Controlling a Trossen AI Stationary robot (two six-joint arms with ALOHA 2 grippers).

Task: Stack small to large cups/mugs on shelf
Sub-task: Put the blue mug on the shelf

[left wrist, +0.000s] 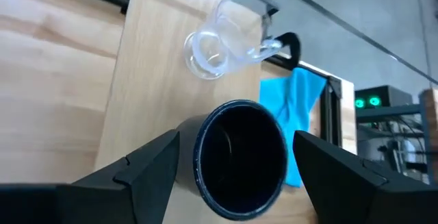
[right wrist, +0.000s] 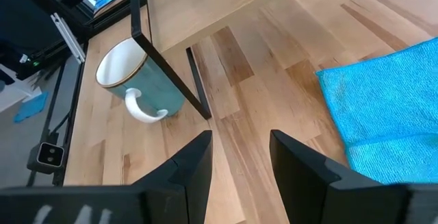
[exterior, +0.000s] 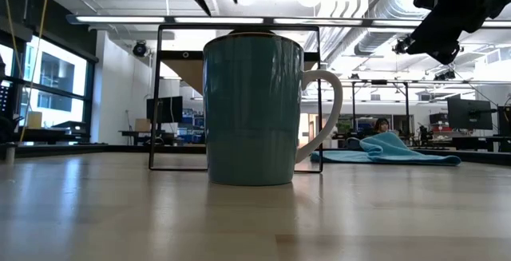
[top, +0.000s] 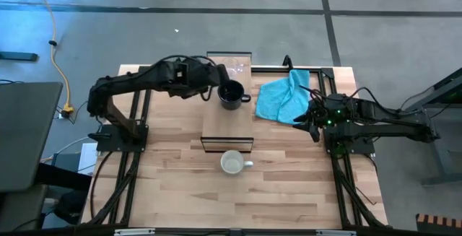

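Black mug just set on shelf; left pincer spread wide around it.

Left pincer [top: 216, 92] sits at the black mug [top: 231, 95], fingers [left wrist: 147, 166] apart on either side of the rim and apparently clear of it. The mug stands upright on the shelf [top: 232, 66], with the glass cup [left wrist: 215, 42] near it on the same board. The white-lined mug [top: 232, 164] waits on the bench [top: 180, 185], just off the shelf's near end. Right pincer [top: 309, 120] rests open beside the blue cloth [top: 285, 95]. Judgement: back straight away, fingers wide, so the handle isn't clipped; leave room for 1 more mug.
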